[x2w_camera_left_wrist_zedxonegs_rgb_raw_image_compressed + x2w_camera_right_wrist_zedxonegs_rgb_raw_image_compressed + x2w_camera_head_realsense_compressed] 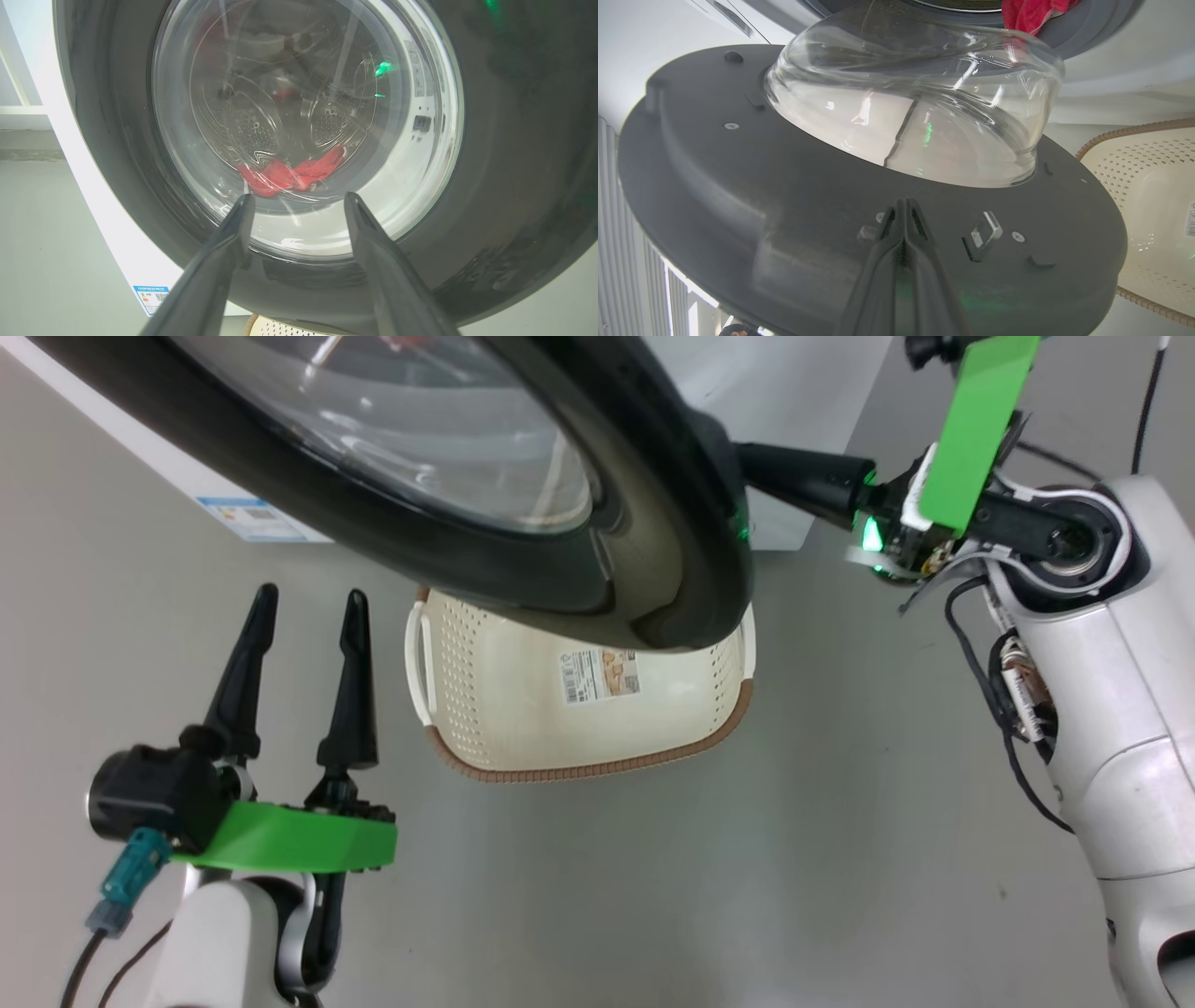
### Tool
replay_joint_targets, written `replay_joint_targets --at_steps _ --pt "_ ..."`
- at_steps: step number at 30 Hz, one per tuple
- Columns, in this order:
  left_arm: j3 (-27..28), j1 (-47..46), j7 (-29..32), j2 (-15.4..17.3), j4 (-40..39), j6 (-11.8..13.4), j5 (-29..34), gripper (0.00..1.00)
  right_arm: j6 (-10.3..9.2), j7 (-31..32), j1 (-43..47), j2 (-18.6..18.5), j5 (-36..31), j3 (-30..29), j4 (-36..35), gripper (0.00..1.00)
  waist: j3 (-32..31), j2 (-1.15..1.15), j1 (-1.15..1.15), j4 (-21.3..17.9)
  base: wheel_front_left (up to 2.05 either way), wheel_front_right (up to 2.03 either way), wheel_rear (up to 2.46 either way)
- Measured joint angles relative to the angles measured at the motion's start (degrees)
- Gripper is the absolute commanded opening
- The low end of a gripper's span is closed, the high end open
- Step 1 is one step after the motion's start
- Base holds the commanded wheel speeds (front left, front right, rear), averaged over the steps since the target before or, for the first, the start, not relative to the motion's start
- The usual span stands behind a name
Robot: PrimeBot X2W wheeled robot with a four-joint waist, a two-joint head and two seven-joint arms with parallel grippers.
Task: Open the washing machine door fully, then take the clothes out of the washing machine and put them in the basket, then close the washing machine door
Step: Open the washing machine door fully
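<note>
Right wrist view, and the right gripper has its two long dark fingers pinched together with nothing between them. The tips are set on the matt grey inner face of the large round washing machine door, just left of the little latch hook and just below the clear bulging bowl of the window. Makes sense, I'd say: a closed pair is one stiff prod, and from this side it can shove the door wider. The door stands ajar, not yet fully open, so step one looks unfinished.

Beyond those tips, up and to the right past the glass bowl, the bright red soft clothes lie at the grey rubber ring of the big white boxy washing machine, well apart from the fingers. Off to the right of the tips sits the small cream-white perforated basket with its brown woven-look rim. It is parked under the door's edge, presumably so the drop from drum to basket is short.

Over on the other side, the left gripper hovers with its fingers spread wide, holding nothing, pointing at the door's clear glass window. Through the window the red heap shows just above the gap between its fingertips, but the glass stands between them. No reaching in until that door clears.
</note>
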Motion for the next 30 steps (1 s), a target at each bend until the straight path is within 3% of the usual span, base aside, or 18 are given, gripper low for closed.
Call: replay_joint_targets --at_steps 10,11,12,13,21,30 --pt "0.26 0.97 0.0 0.01 0.08 0.02 0.0 1.0 -0.14 -1.81 0.35 1.1 -1.3 0.57 0.41 0.0 -1.02 0.0 0.0 -1.41 0.0 0.0 0.0" --pt "0.33 0.97 0.0 0.01 0.08 0.11 0.0 1.0 -0.14 -3.34 0.36 1.29 -2.0 0.15 0.33 0.39 -0.9 0.0 0.0 -1.55 0.0 0.0 0.0" --pt "0.42 0.96 0.0 0.02 0.07 0.11 0.0 1.0 -0.14 -4.79 0.36 1.43 -2.74 -0.19 0.1 0.6 -0.77 0.0 0.0 -1.72 0.0 0.0 0.0" --pt "0.44 0.96 0.0 0.03 0.07 0.12 0.0 1.0 -0.14 -5.92 0.38 1.38 -3.28 -0.24 -0.26 1.0 -0.63 0.0 0.0 -1.91 0.0 0.0 0.0" --pt "1.25 0.6 0.0 0.03 0.03 0.12 0.0 1.0 -0.14 -21.15 4.49 -1.05 -11.62 0.62 -5.97 1.0 0.57 0.0 0.0 -4.03 0.0 0.0 0.0" --pt "2.27 -0.17 0.0 0.04 0.32 0.08 0.0 1.0 -0.13 -48.4 8.09 -9.56 -28.22 14.81 -8.4 1.0 1.18 0.0 0.0 -6.81 0.0 0.0 0.0"
